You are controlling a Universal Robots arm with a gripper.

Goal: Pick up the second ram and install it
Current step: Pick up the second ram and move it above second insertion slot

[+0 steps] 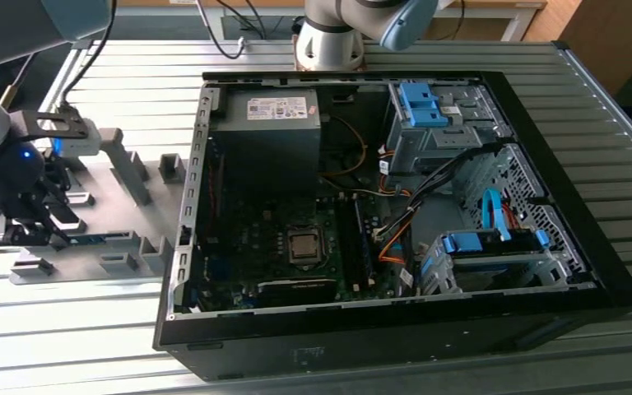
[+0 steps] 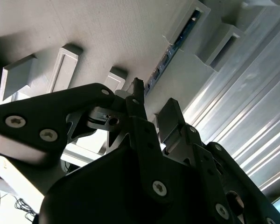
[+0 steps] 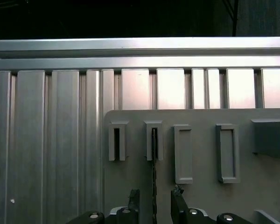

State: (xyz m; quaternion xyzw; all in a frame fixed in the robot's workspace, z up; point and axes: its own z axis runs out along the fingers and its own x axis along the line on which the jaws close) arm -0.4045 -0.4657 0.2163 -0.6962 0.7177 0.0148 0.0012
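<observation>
The second ram [image 2: 166, 58] stands on the slotted plate [image 1: 102, 185], at the exterior view's left of the case [image 1: 404, 341].

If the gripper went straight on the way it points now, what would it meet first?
Most likely the second ram, standing on edge in the grey holder plate, straight ahead of the open gripper; how near is unclear.

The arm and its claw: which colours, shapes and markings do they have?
In the exterior view the arm has round, light grey segments with blue-grey joint caps; its wrist end is black with a small blue light. In the second wrist view the claw is black, with angular linked fingers and silver screw heads.
</observation>
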